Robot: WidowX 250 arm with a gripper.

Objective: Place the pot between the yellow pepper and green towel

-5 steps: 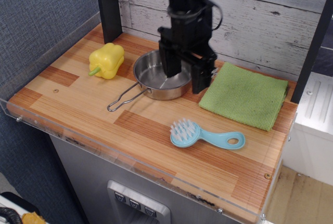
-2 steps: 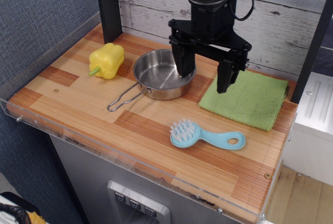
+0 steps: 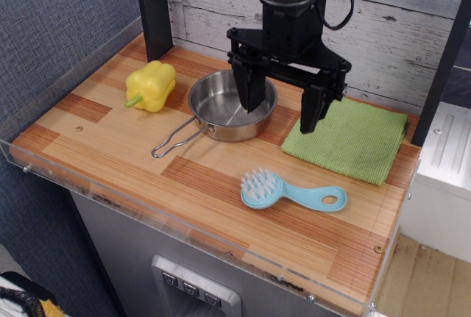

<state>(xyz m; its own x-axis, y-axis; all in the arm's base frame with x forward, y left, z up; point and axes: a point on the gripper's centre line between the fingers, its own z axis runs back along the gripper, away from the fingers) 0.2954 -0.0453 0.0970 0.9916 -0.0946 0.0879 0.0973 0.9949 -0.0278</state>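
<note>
The pot (image 3: 224,111) is a shiny steel pan standing on the wooden table, its wire handle pointing to the front left. The yellow pepper (image 3: 151,85) lies just left of it. The green towel (image 3: 349,137) lies flat to its right. My gripper (image 3: 280,104) hangs open and empty above the pot's right rim and the towel's left edge. One finger (image 3: 249,93) is over the right part of the pot's inside and the other finger (image 3: 311,109) is over the towel's left edge. The pot stands free of the fingers.
A light-blue brush (image 3: 287,192) with white bristles lies in front of the towel. A dark post (image 3: 153,8) stands at the back left. A clear plastic rim (image 3: 147,210) runs along the table's front and left edges. A plank wall is behind.
The gripper opened wide, lifted off the pot and moved right, then drifted slightly back left. The pot stays between pepper and towel.
</note>
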